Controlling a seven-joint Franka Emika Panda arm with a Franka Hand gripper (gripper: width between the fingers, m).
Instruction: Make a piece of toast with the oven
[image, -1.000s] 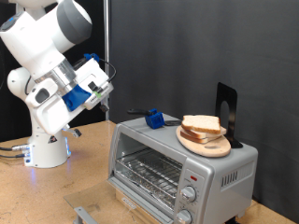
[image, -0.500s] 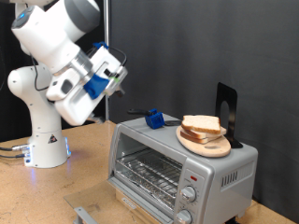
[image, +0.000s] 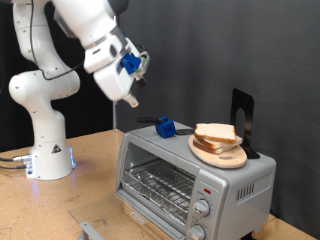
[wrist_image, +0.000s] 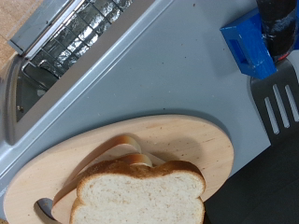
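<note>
The silver-grey oven (image: 190, 172) stands at the exterior view's lower right, its glass door open and the wire rack (image: 158, 185) showing inside. On its top lies a round wooden board (image: 228, 157) with a small stack of pale bread slices; the top slice (image: 214, 133) is the piece of toast. My gripper (image: 131, 98) hangs in the air, above and to the exterior view's left of the oven, holding nothing that shows. In the wrist view the toast (wrist_image: 140, 198), the board (wrist_image: 192, 140) and the oven top (wrist_image: 131, 79) show; the fingers do not.
A blue block with a black slotted spatula (image: 164, 127) lies on the oven top beside the board; it also shows in the wrist view (wrist_image: 249, 45). A black stand (image: 243, 115) rises behind the board. The white robot base (image: 45, 150) stands at the exterior view's left on the wooden table.
The arm has swung up and toward the exterior view's right, bringing the gripper from beside the robot base to a spot above the oven's left end.
</note>
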